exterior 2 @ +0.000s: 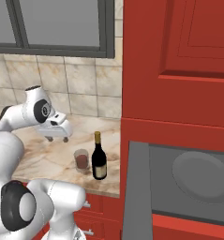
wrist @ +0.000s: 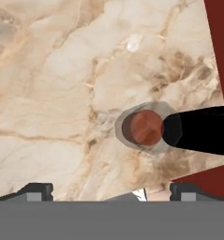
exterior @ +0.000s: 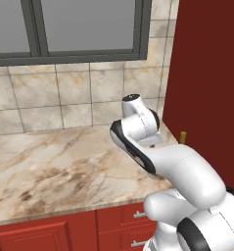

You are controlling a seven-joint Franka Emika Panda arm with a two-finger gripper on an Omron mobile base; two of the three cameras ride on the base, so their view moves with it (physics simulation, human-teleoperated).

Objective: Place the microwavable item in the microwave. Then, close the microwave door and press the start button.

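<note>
On the marble counter point(exterior 2: 43, 159), just left of the wine bottle point(exterior 2: 99, 161), the glass tumbler point(exterior 2: 81, 161) is standing upright with its dark reddish-brown contents showing through the clear wall. From the hand view the tumbler point(wrist: 144, 126) is appearing from above as a round rim around a red-brown disc, with the wine bottle point(wrist: 202, 130) lying across the frame beside it, their outlines overlapping there. Up and to the left of the tumbler, the gripper point(exterior 2: 57, 137) is hovering over the counter, apart from the glass and holding nothing; its fingertips point(wrist: 38, 190) are standing wide apart at the bottom of the hand view. To the right of the wine bottle, set in the red cabinet point(exterior 2: 179, 70), the microwave point(exterior 2: 193, 180) is sitting with its grey interior and round turntable plate point(exterior 2: 202, 177) exposed. Its door point(exterior 2: 138, 192) is hanging open, seen edge-on between the bottle and the cavity. Behind the tumbler, the tiled wall point(exterior 2: 76, 84) is rising to a dark-framed window point(exterior 2: 57, 28).
</note>
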